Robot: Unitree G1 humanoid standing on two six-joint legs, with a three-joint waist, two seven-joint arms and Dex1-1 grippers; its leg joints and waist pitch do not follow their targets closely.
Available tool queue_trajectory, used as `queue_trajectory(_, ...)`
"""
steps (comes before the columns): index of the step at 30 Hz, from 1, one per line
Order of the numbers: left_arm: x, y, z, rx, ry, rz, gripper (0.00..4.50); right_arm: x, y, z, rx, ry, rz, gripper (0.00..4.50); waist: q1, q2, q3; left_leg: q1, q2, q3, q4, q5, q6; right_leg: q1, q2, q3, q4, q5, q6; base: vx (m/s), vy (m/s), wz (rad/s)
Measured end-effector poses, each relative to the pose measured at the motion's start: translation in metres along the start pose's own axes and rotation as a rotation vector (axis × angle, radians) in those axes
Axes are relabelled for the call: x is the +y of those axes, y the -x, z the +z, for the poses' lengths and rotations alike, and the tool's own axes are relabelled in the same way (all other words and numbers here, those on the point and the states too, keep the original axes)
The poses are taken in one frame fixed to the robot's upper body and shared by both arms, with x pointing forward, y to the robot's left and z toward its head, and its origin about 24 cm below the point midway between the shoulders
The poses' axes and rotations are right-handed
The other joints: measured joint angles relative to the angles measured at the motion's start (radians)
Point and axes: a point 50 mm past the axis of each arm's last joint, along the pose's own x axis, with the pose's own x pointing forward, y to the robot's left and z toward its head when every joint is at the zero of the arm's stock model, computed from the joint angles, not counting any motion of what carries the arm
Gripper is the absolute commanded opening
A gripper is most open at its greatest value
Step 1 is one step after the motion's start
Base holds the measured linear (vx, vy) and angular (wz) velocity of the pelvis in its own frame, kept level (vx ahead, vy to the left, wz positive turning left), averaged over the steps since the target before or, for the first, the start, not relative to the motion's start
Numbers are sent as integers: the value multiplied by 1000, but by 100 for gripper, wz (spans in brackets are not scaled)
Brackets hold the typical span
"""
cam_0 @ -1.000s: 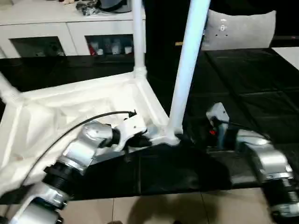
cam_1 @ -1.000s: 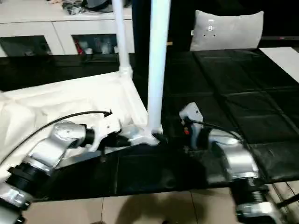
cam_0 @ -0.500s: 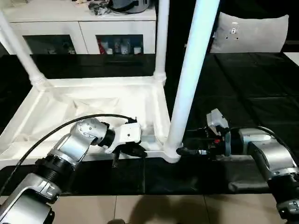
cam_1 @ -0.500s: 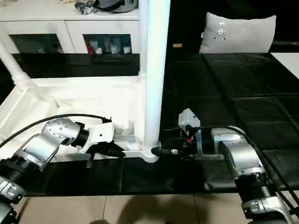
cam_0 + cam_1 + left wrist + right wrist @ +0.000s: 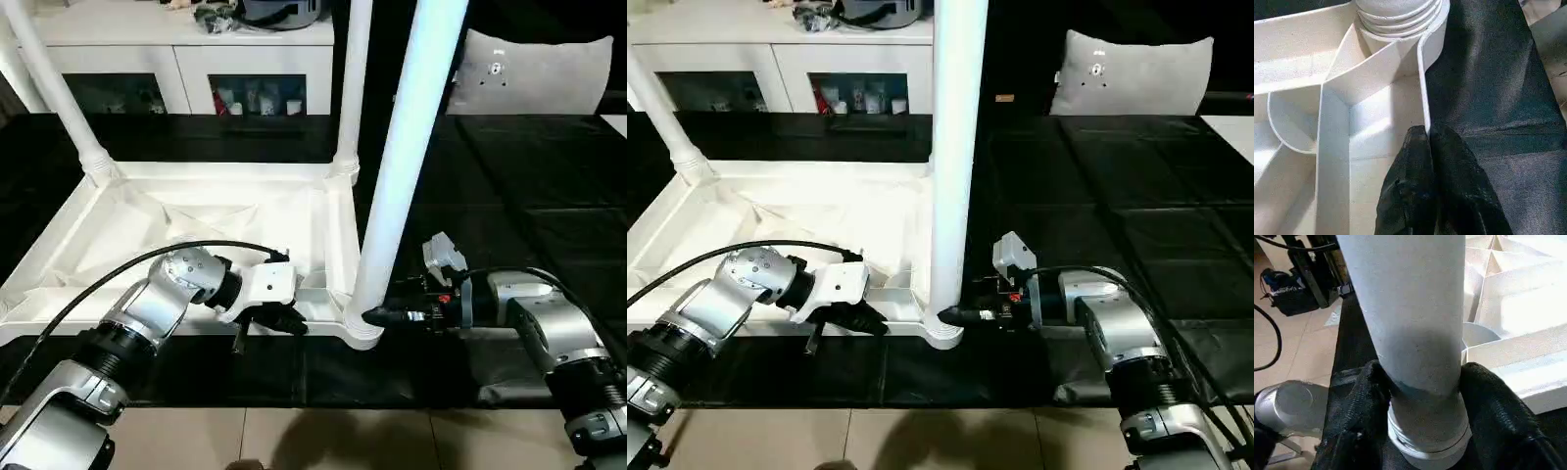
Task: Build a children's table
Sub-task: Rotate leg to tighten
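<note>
Three smooth tapered white legs [image 5: 407, 166]

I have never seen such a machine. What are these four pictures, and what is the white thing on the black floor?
This is a humanoid robot with two silver arms. Two pictures come from cameras on its head, looking down; the other two come from cameras on its wrists.

The white thing is a children's table, lying upside down on black mats. Three legs stand up in its corner sockets.

The left end effector is shut on the thin rim of the table top. The right end effector has its two black fingers on either side of the near leg, low, near its socket. A white cabinet stands behind.
</note>
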Motion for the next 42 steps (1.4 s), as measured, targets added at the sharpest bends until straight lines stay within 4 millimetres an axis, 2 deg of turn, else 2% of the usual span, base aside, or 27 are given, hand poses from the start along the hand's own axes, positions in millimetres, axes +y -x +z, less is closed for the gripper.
queue_trajectory(5, -1, 0, -1, -4, 12, 2, 0, 1, -2, 0, -6, -6, 3, 193, -2, 0, 0, 1, 0, 0, 0, 0, 0, 1, 0, 0, 0, 0, 0, 0, 0, 0)
queue_trajectory(10, -7, -1, -1, -35, 96, 18, 0, 7, -8, -3, -38, -40, -22, 193, -3, 2, -1, 3, 0, 1, -2, 0, 0, 1, 0, 0, 0, -1, 0, 0, 0, 0)
queue_trajectory(12, -8, -1, -2, -39, 158, 60, 0, 8, -12, -3, -53, -59, -74, 193, -12, 3, -2, 5, 0, 2, -2, 0, 0, 3, 0, 1, 0, -1, 0, 0, 0, 0)
queue_trajectory(14, -7, -2, -4, -44, 234, 137, 0, 4, -20, -3, -82, -92, -171, 193, -30, 2, -2, 8, 0, 2, -2, 1, -1, 5, 0, 2, 1, -1, 0, 0, 0, 0)
queue_trajectory(18, -2, -11, 0, -60, 336, 262, 0, -5, -30, -2, -126, -149, -377, 193, -78, 2, -2, 8, 1, 2, 2, 1, -2, 7, 0, -4, -5, -1, 0, 0, 0, 0)
queue_trajectory(21, 5, -26, 8, -74, 411, 374, 0, -16, -42, 1, -153, -189, -568, 192, -123, 3, -2, 9, 4, 0, 3, 1, -2, 15, 0, -15, -20, -1, 1, 0, 0, 0)
queue_trajectory(24, 11, -37, 16, -72, 460, 487, 0, -27, -57, 7, -165, -227, -729, 192, -160, 6, -2, 8, 8, -11, 4, 1, -1, 23, -3, -37, -36, 0, 2, 0, 0, 0)
queue_trajectory(27, 18, -46, 23, -62, 479, 562, 0, -35, -66, 11, -176, -254, -842, 192, -172, 7, -2, 8, 5, -16, 3, 0, -1, 27, -2, -38, -40, 0, 2, 0, 0, 0)
queue_trajectory(28, 19, -48, 24, -59, 479, 576, 0, -37, -67, 12, -183, -256, -862, 226, -173, 7, -2, 8, 4, -17, 3, 0, -1, 27, -2, -38, -40, 0, 2, 0, 0, 0)
queue_trajectory(29, 20, -50, 26, -59, 477, 588, 0, -37, -68, 12, -188, -247, -878, 226, -173, 8, -1, 7, 4, -18, 2, 0, -1, 28, -2, -38, -40, 0, 3, 0, 0, 0)
queue_trajectory(30, 21, -51, 27, -60, 477, 597, 0, -38, -68, 12, -193, -236, -891, 261, -171, 8, -1, 6, 4, -19, 2, -1, 0, 27, -2, -38, -39, 0, 3, 0, 0, 0)
queue_trajectory(32, 21, -52, 30, -62, 461, 589, 0, -38, -66, 10, -193, -238, -893, 264, -162, 8, -1, 5, 3, -20, -1, -1, 1, 27, -2, -37, -39, 1, 4, 0, 0, 0)
queue_trajectory(33, 21, -53, 32, -68, 444, 578, 0, -39, -63, 9, -199, -242, -893, 283, -158, 8, -1, 4, 2, -20, -3, -1, 0, 26, -2, -36, -38, 2, 4, 0, 0, 0)
queue_trajectory(37, 20, -49, 32, -75, 368, 536, 0, -38, -40, 7, -207, -195, -824, 310, -124, 9, -2, -8, 1, -22, -5, -1, 2, 14, -2, -31, -25, 2, 1, 0, 0, 0)
queue_trajectory(39, 19, -46, 31, -79, 336, 515, 0, -37, -33, 5, -201, -178, -780, 322, -104, 10, -3, -11, 2, -21, -4, 0, 3, 5, -2, -30, -11, -3, -8, 0, 0, 0)
queue_trajectory(40, 19, -44, 31, -79, 322, 505, 0, -37, -30, 5, -196, -163, -758, 342, -97, 10, -3, -13, 2, -21, -3, 0, 3, 1, -3, -29, -5, -6, -10, 0, 0, 0)
queue_trajectory(42, 18, -42, 29, -73, 290, 477, 0, -35, -22, 5, -184, -138, -707, 350, -82, 10, -3, -13, 2, -21, -4, 0, 3, -2, -2, -29, 0, -10, -12, 0, 0, 0)
